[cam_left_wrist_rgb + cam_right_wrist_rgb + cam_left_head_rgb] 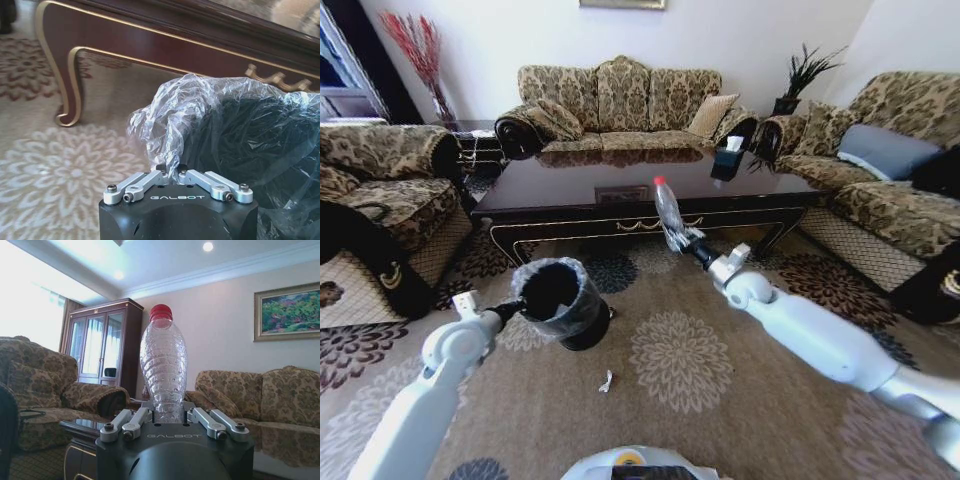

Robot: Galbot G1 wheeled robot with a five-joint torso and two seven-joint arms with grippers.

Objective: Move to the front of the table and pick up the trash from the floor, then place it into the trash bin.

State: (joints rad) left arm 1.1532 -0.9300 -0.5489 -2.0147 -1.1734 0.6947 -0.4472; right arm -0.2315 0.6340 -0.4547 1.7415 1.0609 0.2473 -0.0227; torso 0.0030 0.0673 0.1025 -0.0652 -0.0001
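Observation:
My right gripper (692, 246) is shut on the base of the clear plastic bottle (669, 212) with a red cap, held upright in the air in front of the table (570, 196). In the right wrist view the bottle (164, 367) rises from between the closed fingers of the right gripper (170, 416). My left gripper (514, 309) is shut on the rim of the black trash bin (563, 306), which tilts its mouth toward me. The left wrist view has the left gripper (172, 173) pinching the crinkled liner of the bin (250, 150). A small white paper scrap (606, 381) lies on the floor (720, 420).
A dark tissue box (727, 156) stands on the table's far right. Patterned sofas surround the table on the left (380, 190), back (620, 105) and right (890, 180). A gold-trimmed table leg (67, 75) curves down near the bin.

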